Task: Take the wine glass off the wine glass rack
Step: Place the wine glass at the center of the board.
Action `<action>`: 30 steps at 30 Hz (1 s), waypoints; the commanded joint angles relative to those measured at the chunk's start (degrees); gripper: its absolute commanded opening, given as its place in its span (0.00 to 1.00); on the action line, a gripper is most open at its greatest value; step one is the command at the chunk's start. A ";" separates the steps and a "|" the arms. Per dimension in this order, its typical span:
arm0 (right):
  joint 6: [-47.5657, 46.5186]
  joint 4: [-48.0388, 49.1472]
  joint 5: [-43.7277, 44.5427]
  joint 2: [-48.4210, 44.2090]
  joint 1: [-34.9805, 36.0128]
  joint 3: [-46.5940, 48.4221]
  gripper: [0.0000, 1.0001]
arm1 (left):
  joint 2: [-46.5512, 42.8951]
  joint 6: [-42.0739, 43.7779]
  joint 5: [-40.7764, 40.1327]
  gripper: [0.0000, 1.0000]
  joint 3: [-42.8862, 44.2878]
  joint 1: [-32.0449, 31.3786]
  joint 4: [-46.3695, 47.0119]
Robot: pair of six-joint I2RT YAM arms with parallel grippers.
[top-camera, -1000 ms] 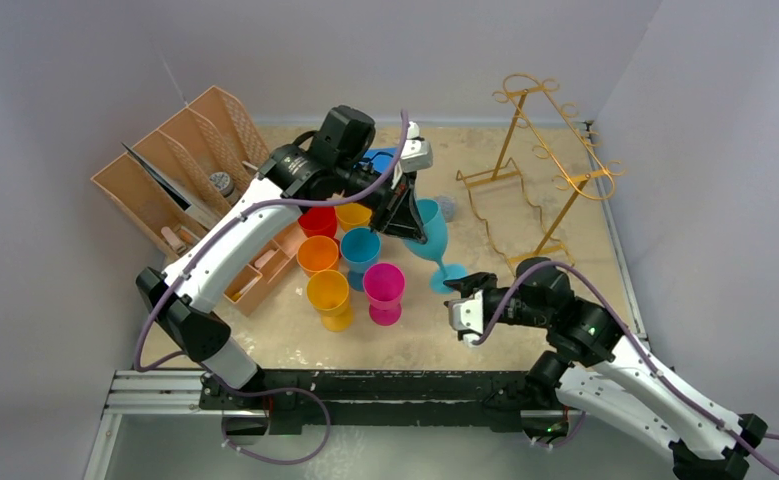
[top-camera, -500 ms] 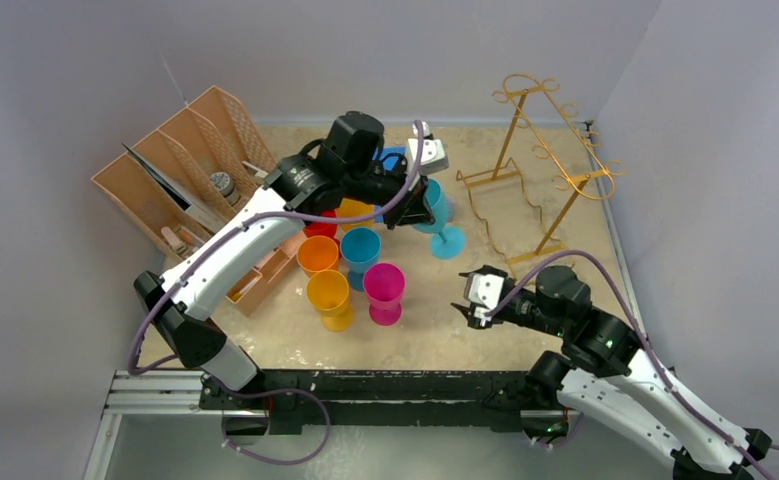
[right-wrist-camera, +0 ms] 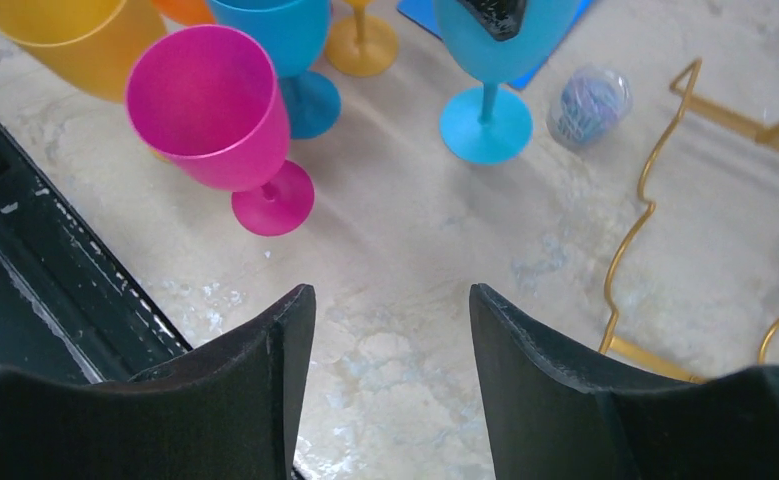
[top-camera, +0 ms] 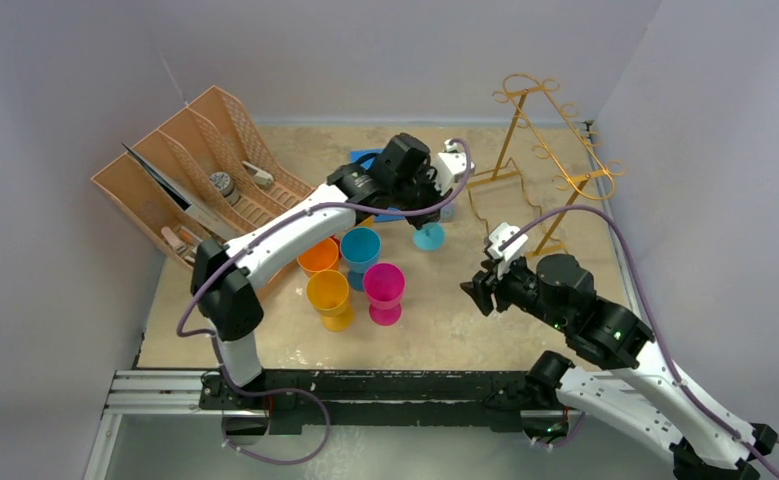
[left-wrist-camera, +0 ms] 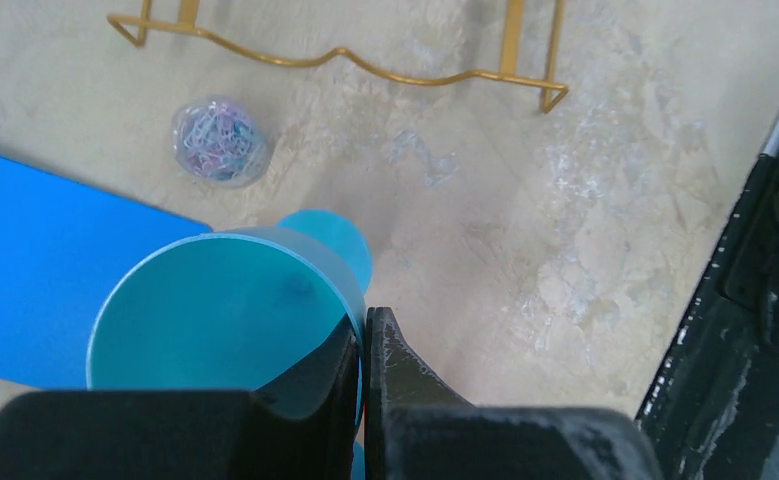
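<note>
Left gripper (left-wrist-camera: pixel 365 325) pinches teal wine glass (left-wrist-camera: pixel 215 310) rim, upright for set-down | wine glass rack (left-wrist-camera: pixel 510 35) beyond, glassless | right gripper (right-wrist-camera: pixel 390 292) spread, idle above counter (right-wrist-camera: pixel 415 230)

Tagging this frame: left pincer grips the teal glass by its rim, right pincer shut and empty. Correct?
No. The right pincer is open and empty: the right wrist view shows its jaws wide apart. The left pincer does grip the teal glass by its rim.
</note>
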 commanded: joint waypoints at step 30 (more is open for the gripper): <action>13.61 -5.39 10.68 -1.07 0.02 0.89 0.66 | 7.25 -3.19 -7.84 0.00 2.09 -0.13 -2.88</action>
